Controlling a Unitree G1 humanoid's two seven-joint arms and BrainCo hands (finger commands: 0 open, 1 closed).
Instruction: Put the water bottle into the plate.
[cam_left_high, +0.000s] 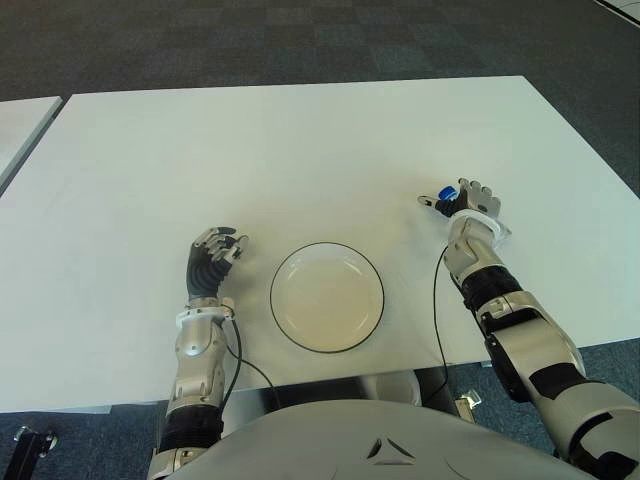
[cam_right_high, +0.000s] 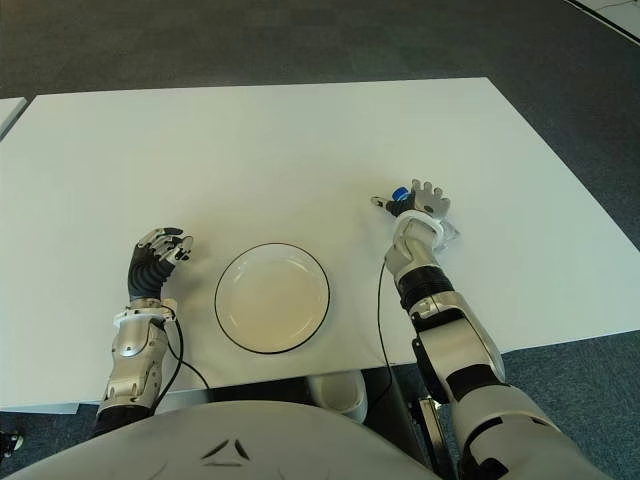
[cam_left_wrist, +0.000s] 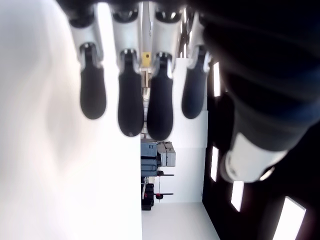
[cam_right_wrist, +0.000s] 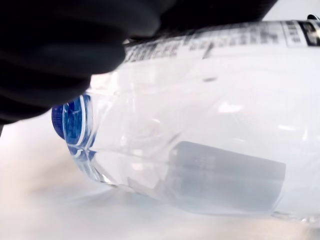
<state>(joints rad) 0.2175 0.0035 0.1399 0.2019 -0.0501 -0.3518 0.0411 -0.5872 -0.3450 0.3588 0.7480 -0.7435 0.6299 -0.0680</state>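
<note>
Here the right hand (cam_left_high: 468, 203) is open at the lying water bottle (cam_right_wrist: 210, 125).

Your humanoid's two arms, silver-grey shells over black joints, reach out from a grey torso.

You see black ribbed palms and grey-capped knuckles on the left hand (cam_left_high: 212, 258); its fingertips (cam_left_wrist: 131, 107) are dark, rounded pads on pale metal links. The right hand (cam_left_high: 466, 201) wears a white wrist collar. A thin black cable runs along each forearm, and a small triangular emblem marks the chest shell.
</note>
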